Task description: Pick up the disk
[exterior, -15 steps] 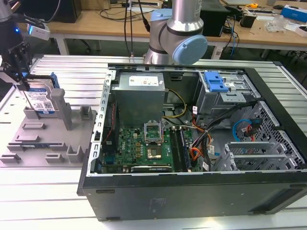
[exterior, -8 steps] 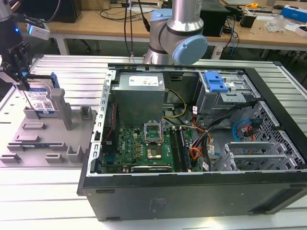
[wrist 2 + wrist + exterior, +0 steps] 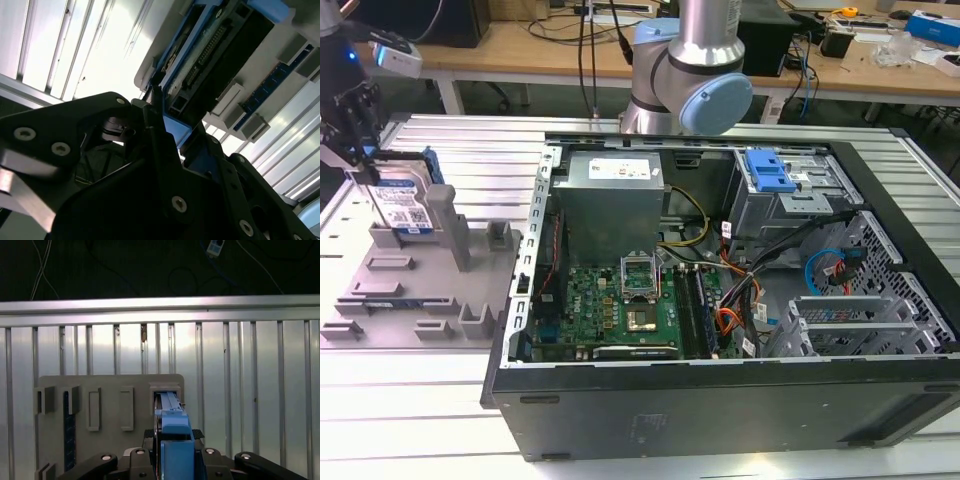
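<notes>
Tool (image 3: pixel 365 165) apparently clamps disk (image 3: pixel 405 205) edges above tray (image 3: pixel 380 300).

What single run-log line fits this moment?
stage: grasp | gripper: shut on disk | silver blue-railed disk: upright on edge in grey post-studded fixture tray | open black computer case: untouched

The disk (image 3: pixel 405 205) stood upright on its edge at about nine o'clock in the exterior view, with its blue-and-white label facing the camera and a blue side rail visible along its edge. Its lower edge sat among the posts of the grey fixture tray (image 3: pixel 420 300), while its upper part was between the dark fingers of the gripper (image 3: pixel 360 150). In the first wrist view the disk (image 3: pixel 172 432) appeared edge-on as a narrow blue rail, and in the second wrist view its (image 3: pixel 210 55) dark connector end was framed by blue plastic.
</notes>
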`<state>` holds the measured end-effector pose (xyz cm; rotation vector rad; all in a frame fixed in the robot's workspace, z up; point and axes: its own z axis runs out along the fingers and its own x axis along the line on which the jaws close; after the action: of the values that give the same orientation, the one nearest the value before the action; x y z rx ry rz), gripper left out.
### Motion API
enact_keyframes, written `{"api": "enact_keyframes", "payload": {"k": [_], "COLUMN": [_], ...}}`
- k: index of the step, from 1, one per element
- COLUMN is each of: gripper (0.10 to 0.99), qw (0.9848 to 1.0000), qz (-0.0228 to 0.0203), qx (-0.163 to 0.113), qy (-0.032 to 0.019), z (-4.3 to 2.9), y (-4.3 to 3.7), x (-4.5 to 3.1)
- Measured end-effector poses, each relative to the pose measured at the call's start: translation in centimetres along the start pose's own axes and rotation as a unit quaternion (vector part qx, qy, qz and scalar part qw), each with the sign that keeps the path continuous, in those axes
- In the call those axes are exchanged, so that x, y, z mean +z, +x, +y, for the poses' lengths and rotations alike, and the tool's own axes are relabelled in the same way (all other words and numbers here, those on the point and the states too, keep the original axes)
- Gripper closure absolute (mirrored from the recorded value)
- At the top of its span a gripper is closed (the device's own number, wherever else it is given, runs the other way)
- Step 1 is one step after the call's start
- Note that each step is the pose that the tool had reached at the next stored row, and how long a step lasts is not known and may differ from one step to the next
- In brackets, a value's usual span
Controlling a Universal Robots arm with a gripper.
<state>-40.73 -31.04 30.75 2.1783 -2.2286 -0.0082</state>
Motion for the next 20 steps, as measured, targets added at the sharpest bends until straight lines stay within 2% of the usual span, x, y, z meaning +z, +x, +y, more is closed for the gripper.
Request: {"api": "enact_keyframes", "payload": {"k": [3,10,12,13,16,18,20], "gripper": [0.722,0.722,0.722,0.722,0.722,0.722,0.722], "qw": [1.0000,1.0000,1.0000,1.0000,1.0000,1.0000,1.0000], "qz": [-0.0002,-0.0003,-0.0002,-0.0002,-0.0002,-0.0002,-0.0002], "qx": [0.000,0.000,0.000,0.000,0.000,0.000,0.000], "qy": [0.0000,0.0001,0.0000,0.0000,0.0000,0.0000,0.0001], "z": [0.02,0.07,0.10,0.12,0.18,0.20,0.24], "y": [0.01,0.05,0.07,0.08,0.13,0.14,0.17], "x": [-0.80,-3.24,-4.64,-5.82,-8.58,-9.62,-11.17]}}
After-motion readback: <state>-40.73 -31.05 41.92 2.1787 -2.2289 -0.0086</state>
